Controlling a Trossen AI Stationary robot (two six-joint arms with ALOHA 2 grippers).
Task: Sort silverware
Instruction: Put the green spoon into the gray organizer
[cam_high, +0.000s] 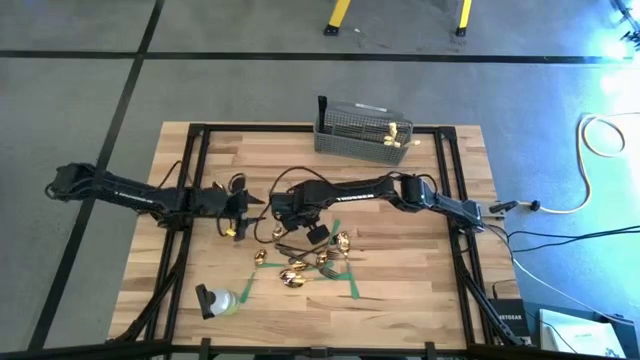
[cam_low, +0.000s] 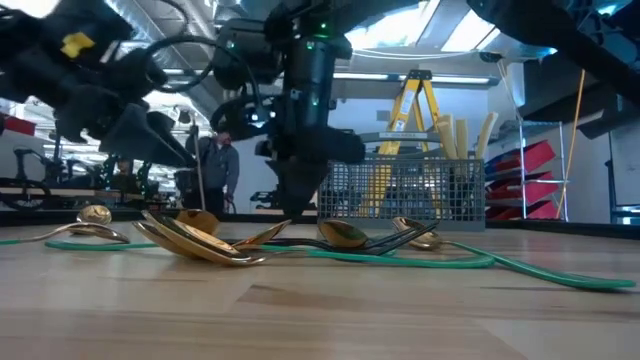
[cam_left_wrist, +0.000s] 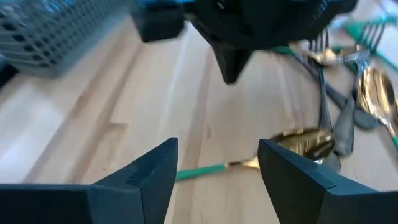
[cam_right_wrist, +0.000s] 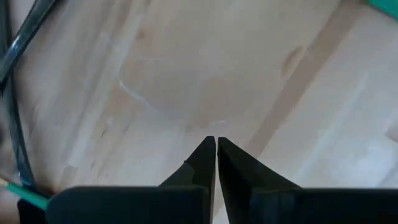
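Bright overhead room light; left wrist view soft with blur (nearest arm especially); gold spoons (cam_low: 200, 240) glint.

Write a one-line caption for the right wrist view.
Right tool shut and holding nothing, pointing down at bare wooden table, a dark fork handle at the frame's edge.

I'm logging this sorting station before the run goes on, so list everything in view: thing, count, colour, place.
spoons: several, exact count unclear, gold, piled at the table's front centre
forks: at least two, dark metal, in that pile
knives: count unclear, cream handles, upright in the basket
basket: one, grey wire mesh, back edge of the table
spoon handles: several, green, around the pile
bottle: one, whitish with a black top, front left
table: one, light wood
ladder: one, yellow, behind the table
left gripper: open, left of the pile
right gripper: shut, empty, just above the table by the pile
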